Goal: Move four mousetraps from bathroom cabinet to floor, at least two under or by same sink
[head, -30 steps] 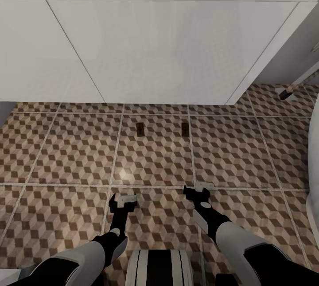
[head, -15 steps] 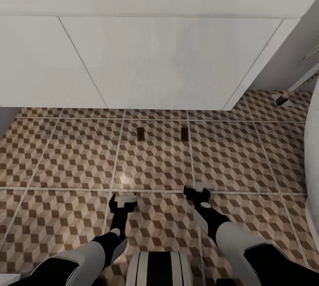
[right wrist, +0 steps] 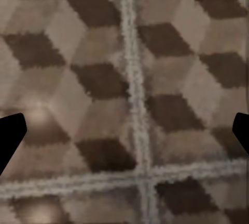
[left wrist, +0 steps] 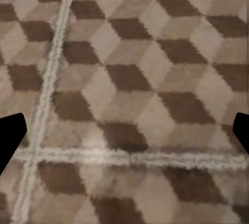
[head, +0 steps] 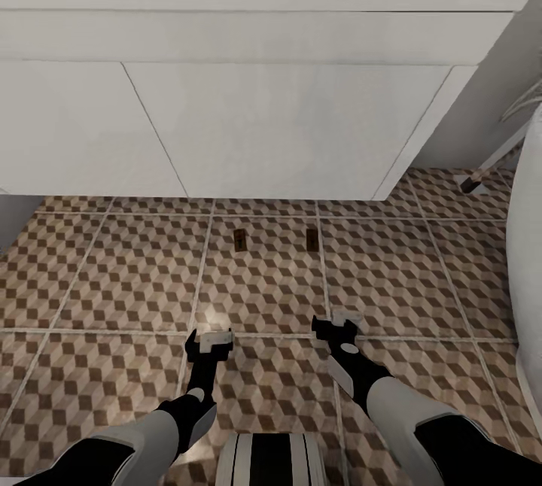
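Two mousetraps lie flat on the bathroom floor point(head: 113, 275), left mousetrap point(head: 240, 240) at 12 o'clock from your left gripper point(head: 208, 341), right mousetrap point(head: 312, 239) at 11 o'clock from your right gripper point(head: 336, 326). Both sit just in front of the white unit point(head: 286, 125). Your pincers are both spread apart, empty, pointing down at tile.

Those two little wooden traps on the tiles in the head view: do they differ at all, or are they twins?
Nearly twins. The left mousetrap lies ahead of the left tool, the right mousetrap ahead of the right tool. The left one looks slightly tilted against the tile pattern; the right one sits straighter. Both are small, dark brown and flat, on the same tile of the bathroom floor, just in front of the white unit. Finer detail is too small to tell.
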